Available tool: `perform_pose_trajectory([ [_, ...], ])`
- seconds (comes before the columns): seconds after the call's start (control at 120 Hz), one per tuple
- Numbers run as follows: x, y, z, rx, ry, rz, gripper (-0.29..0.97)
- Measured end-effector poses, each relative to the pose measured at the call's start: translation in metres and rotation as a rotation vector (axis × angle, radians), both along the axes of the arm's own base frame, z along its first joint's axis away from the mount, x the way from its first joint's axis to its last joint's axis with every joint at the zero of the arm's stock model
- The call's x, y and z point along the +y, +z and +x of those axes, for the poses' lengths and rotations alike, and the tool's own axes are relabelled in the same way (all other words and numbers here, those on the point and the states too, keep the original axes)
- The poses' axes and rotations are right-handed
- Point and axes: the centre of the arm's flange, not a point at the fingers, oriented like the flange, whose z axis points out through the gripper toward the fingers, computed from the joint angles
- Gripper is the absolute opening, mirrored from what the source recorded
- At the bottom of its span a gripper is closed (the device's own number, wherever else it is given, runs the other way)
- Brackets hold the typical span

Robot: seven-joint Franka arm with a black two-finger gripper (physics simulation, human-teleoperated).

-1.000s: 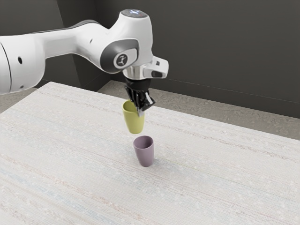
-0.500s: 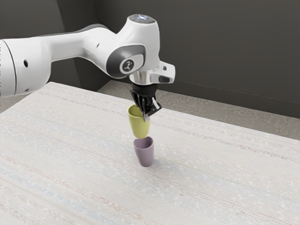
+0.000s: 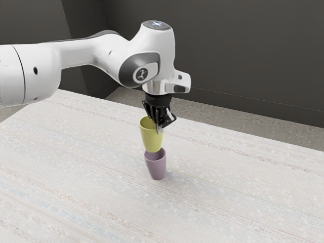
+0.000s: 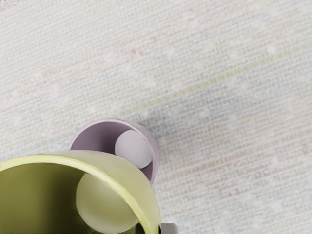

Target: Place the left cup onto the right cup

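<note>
The desk (image 3: 243, 192) carried the purple cup (image 3: 156, 166), upright and empty. The yellow cup (image 3: 151, 135), also empty, hung directly above the purple cup, its base at that cup's mouth. My fingers (image 3: 159, 125) pinched the yellow cup's rim. I judged a slow, upright, centred descent best, releasing only once it had seated.

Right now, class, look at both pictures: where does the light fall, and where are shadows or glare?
Exterior view: even light on the table, dark walls behind; only a faint shadow beside the purple cup; a bright glint on the arm's top cap. Wrist view: the yellow cup is shaded inside, its rim brighter; the purple cup's wall is darker than its pale floor.
</note>
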Motion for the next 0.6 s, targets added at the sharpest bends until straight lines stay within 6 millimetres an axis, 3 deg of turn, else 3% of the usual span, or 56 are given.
perform_pose_trajectory([
  [0.6,0.006,-0.018,0.022,0.009,0.025,0.007,-0.11],
])
